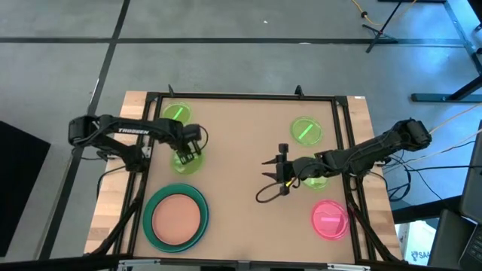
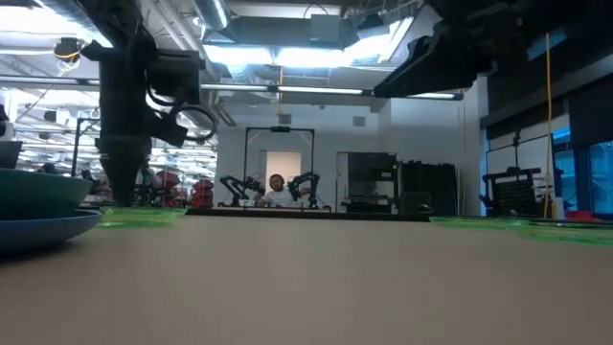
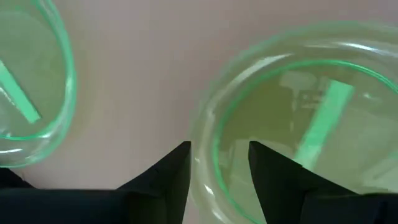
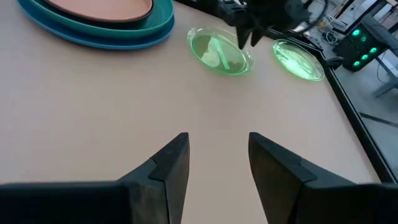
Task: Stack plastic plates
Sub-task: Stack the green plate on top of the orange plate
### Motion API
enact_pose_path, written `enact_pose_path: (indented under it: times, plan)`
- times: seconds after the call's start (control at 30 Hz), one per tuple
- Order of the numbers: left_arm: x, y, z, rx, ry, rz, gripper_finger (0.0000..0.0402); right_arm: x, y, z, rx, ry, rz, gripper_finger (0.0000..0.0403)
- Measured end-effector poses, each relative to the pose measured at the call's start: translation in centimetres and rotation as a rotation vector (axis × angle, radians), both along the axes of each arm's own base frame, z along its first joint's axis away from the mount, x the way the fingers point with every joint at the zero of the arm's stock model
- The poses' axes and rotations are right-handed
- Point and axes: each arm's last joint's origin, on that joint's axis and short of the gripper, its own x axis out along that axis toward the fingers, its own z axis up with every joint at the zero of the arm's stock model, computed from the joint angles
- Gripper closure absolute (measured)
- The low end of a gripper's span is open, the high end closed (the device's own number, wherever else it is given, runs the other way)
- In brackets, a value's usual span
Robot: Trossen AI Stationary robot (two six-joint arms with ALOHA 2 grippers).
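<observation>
My left gripper (image 1: 188, 153) is open and points down at a small translucent green plate (image 1: 186, 162) on the table's left half. In the left wrist view its fingers stand on either side of that plate's rim (image 3: 208, 162), one inside and one outside. A second green plate (image 1: 175, 114) lies farther back. The peach plate (image 1: 178, 216) lies on top of the teal plate (image 1: 153, 226) near the front left. My right gripper (image 1: 275, 175) is open, above bare table near the middle. Two more green plates (image 1: 306, 130) (image 1: 316, 181) and the pink plate (image 1: 329, 219) lie on the right.
A black frame (image 1: 241, 96) borders the tan table. The right arm (image 1: 361, 154) reaches over the nearer right-hand green plate. A cable (image 1: 265, 196) loops below the right gripper. Bare table lies between the two arms. In the low view, a person sits far off in the room beyond.
</observation>
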Motion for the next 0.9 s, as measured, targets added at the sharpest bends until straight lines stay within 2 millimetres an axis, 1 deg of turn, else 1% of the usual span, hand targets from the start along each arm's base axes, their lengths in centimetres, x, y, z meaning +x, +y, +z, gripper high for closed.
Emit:
enact_pose_path:
  times: [0.17,0.23,0.33,0.5,0.67,0.77,0.9]
  plan:
    - [-0.3,1.8,0.0,0.008,-0.025,0.044,0.0246,0.0,0.1,0.0,-0.025,0.002,0.016,0.0244]
    - [-0.4,2.0,0.0,-0.046,-0.049,0.042,0.0246,0.0,0.1,0.0,-0.045,0.004,0.026,0.0244]
    - [-0.5,2.2,0.0,-0.106,-0.073,0.033,0.0246,0.0,0.1,0.0,-0.068,0.005,0.037,0.0244]
    - [-0.7,2.6,0.0,-0.090,-0.067,0.053,0.0246,0.0,0.1,0.1,-0.082,-0.005,0.045,0.0244]
    - [-0.8,2.6,-0.2,-0.095,-0.065,0.053,0.0246,0.1,0.1,0.3,-0.083,-0.023,0.048,0.0244]
    - [-1.1,2.4,-0.7,-0.132,-0.059,0.052,0.0246,0.2,0.1,0.5,-0.103,-0.043,0.059,0.0244]
    - [-1.0,2.4,-0.7,-0.131,-0.077,0.050,0.0246,0.4,0.2,1.1,-0.133,-0.104,0.076,0.0244]
